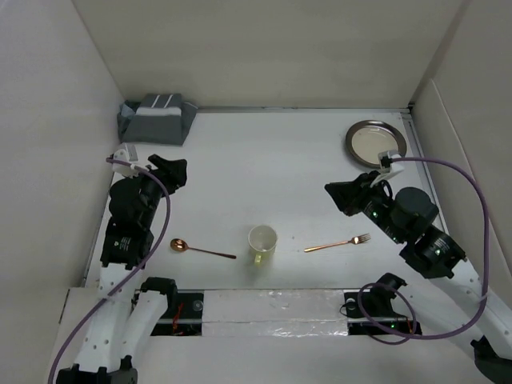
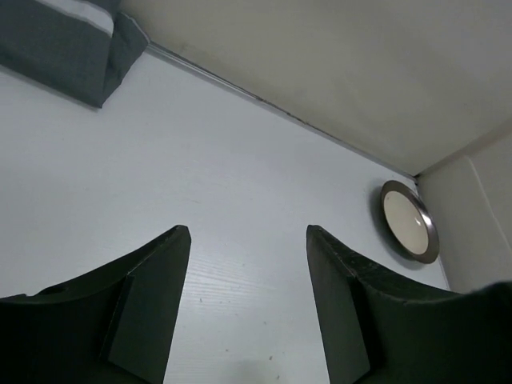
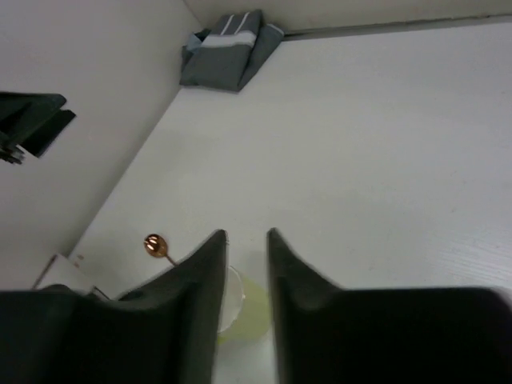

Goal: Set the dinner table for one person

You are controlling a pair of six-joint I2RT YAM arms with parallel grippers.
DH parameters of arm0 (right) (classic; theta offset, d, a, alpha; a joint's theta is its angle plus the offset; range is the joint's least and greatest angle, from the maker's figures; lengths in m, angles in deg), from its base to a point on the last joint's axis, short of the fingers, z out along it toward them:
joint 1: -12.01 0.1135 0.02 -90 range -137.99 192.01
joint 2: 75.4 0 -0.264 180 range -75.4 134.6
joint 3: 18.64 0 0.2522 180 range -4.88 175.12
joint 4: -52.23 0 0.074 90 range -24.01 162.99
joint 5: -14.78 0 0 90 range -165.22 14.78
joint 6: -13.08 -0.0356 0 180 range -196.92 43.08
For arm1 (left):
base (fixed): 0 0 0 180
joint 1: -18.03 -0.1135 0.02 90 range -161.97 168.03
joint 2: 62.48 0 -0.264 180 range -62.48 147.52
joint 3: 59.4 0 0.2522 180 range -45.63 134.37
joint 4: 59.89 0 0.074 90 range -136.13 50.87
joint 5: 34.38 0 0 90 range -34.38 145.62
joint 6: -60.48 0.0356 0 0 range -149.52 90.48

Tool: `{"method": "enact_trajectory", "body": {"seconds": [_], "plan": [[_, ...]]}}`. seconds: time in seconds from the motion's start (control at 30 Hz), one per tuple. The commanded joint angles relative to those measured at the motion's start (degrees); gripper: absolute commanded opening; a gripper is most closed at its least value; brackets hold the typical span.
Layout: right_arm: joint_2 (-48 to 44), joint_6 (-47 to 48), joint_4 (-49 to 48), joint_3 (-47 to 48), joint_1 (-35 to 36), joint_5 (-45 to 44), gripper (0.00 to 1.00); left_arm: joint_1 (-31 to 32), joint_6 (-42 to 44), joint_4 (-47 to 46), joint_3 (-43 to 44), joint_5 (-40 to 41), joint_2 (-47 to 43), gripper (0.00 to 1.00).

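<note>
Dinner table (image 1: 264,164): the wide white matte surface is carrying every item in view, and most of its middle is lying bare.
Left claw (image 2: 248,232): it is hanging above the left side of the table with its two dark fingers spread wide apart, gripping nothing.
Right claw (image 3: 246,236): it is hovering over the right side of the table with only a narrow gap between its fingers. It is holding nothing and is well apart from the cup.
Cup (image 1: 262,242): pale yellow-green, it is sitting mouth up close to the near edge, about midway between left and right.
Spoon (image 1: 200,250): copper-coloured, it is lying flat to the left of the cup, with its bowl pointing left and its handle end near the cup but apart from it.
Fork (image 1: 338,243): copper-coloured, it is lying flat to the right of the cup, tines pointing right.
Plate (image 1: 375,142): round and silver-rimmed, it is sitting in the far right corner.
Cloth (image 1: 158,118): dark grey with white stripes, it is lying folded in the far left corner.
</note>
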Motion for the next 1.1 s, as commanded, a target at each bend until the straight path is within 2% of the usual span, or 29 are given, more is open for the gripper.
{"method": "enact_trajectory", "body": {"seconds": [0.0,0.03,0.07,0.1,0.13,0.17,0.2,0.23,0.27,0.33,0.37,0.4,0.43,0.47,0.5,0.57,0.6,0.7,0.83,0.9,1.07], "plan": [[1.2,-0.4,-5.1,-1.6,0.6,1.9,0.16,-0.4,0.2,-4.4,0.5,2.1,5.3,0.57],[1.3,-0.5,-5.4,-2.2,0.6,2.1,0.05,-0.4,0.4,-4.9,2.5,4.2,7.0,0.54],[1.5,-0.3,-5.9,-2.4,0.6,2.4,0.00,-0.4,0.3,-4.9,3.6,4.9,11.5,0.50],[2.2,0.1,-6.9,-2.6,0.6,2.7,0.00,-0.4,0.1,-6.6,4.8,6.6,14.2,0.47],[2.7,0.2,-7.4,-2.6,0.6,3.2,0.00,-0.4,0.3,-7.5,8.4,7.3,16.9,0.34],[3.2,0.4,-8.0,-2.5,0.6,3.3,0.00,-0.4,0.4,-7.7,10.2,8.0,23.5,0.26],[3.6,0.4,-8.1,-2.3,1.1,3.2,0.00,-0.4,0.3,-7.7,12.7,9.0,27.2,0.06],[4.6,0.5,-8.5,-2.3,1.1,3.2,0.00,-0.4,0.8,-6.7,18.4,10.0,30.9,0.00],[4.9,0.5,-9.0,-2.6,1.1,3.1,0.00,-0.4,2.5,-5.7,21.7,10.9,39.0,0.00],[6.1,0.7,-9.6,-2.7,1.1,3.2,0.00,-0.4,5.2,-1.3,32.5,15.6,46.8,0.00],[6.3,0.9,-9.3,-2.6,1.1,3.1,0.00,-0.4,8.1,0.2,35.9,17.5,54.7,0.00],[6.4,1.3,-8.2,-2.3,1.1,2.6,0.00,-0.4,9.5,1.9,39.8,20.1,59.0,0.00],[6.1,1.5,-7.8,-2.4,1.1,2.3,0.00,-0.4,11.2,5.3,47.3,22.0,62.4,0.04],[5.8,1.3,-7.7,-2.6,1.1,2.0,0.00,-0.4,12.5,6.9,50.5,23.8,69.3,0.13],[5.6,1.2,-8.5,-3.6,1.1,1.3,0.00,-0.9,14.7,9.4,53.7,26.6,72.6,0.27],[5.4,1.4,-8.7,-4.2,1.1,1.1,0.06,-1.4,16.6,10.8,61.5,27.7,80.1,0.33],[5.4,1.5,-8.9,-4.6,1.1,1.0,0.18,-2.2,17.8,10.9,63.4,27.9,82.2,0.38],[6.5,1.5,-10.6,-5.5,1.1,2.0,0.41,-2.9,19.1,10.5,69.7,27.7,89.2,0.42],[10.3,1.2,-13.2,-6.1,1.1,5.3,0.43,-2.9,22.7,10.9,80.7,28.3,97.4,0.48],[12.8,0.7,-14.7,-6.2,1.1,8.1,0.43,-2.9,23.7,10.2,83.0,29.7,101.5,0.50],[16.0,1.3,-14.8,-5.8,1.6,8.6,0.43,-2.9,26.1,8.3,87.5,31.3,107.8,0.51]]}}
